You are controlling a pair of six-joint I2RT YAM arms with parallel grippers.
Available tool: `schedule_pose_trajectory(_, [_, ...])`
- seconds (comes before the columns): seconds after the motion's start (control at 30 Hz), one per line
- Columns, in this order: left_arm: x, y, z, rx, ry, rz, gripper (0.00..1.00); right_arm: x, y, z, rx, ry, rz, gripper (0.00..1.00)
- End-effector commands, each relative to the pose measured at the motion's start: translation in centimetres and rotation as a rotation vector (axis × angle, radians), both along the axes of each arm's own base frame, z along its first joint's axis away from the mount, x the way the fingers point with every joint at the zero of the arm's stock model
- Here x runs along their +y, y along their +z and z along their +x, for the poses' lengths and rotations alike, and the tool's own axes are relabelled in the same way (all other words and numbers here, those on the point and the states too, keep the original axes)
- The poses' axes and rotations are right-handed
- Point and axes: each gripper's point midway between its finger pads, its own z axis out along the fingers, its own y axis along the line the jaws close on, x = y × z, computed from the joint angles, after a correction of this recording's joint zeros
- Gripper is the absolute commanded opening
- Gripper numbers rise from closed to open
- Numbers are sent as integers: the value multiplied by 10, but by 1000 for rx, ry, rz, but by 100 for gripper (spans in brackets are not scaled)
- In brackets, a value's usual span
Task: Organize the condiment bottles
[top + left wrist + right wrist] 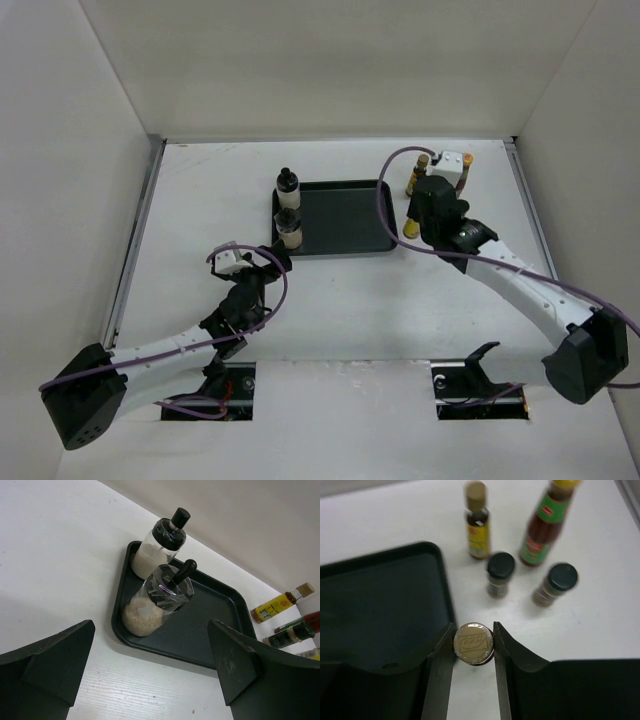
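Two white bottles with black caps (pixel 287 185) (pixel 289 228) stand at the left end of the black tray (pixel 345 215); the left wrist view shows them too (pixel 150 560) (pixel 147 612). My left gripper (pixel 270 262) is open and empty just before the tray's near left corner. My right gripper (pixel 473 645) is shut on the gold cap of a slim yellow-labelled bottle (pixel 473 642), upright just right of the tray (pixel 380 605). Beyond it stand the other slim yellow-labelled bottle (pixel 477 525), the red-green bottle (pixel 547 527) and two short dark bottles (pixel 499 575) (pixel 555 582).
White walls close the table at the left, back and right. The loose bottles cluster at the back right (pixel 418 175), near the right wall. Two cut-outs with black mounts lie at the table's near edge (pixel 470 385).
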Motion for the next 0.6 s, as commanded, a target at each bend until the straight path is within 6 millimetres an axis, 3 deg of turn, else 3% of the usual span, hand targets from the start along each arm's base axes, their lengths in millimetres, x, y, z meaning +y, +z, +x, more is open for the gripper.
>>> schedule_pose_trajectory(0.0, [-1,9,1,-32,-2,-52,100,46,69,24,-170,79,85,21])
schedule_pose_trajectory(0.17, [-1,7,1,-30,-1,-58,100,127,79,69,-220,219,152,21])
schedule_pose_trajectory(0.33, [5,8,0,-36,16,-66,100,193,72,113,-227,297,145,21])
schedule_pose_trajectory(0.57, [6,9,-2,-42,14,-75,100,231,42,152,-215,312,130,21])
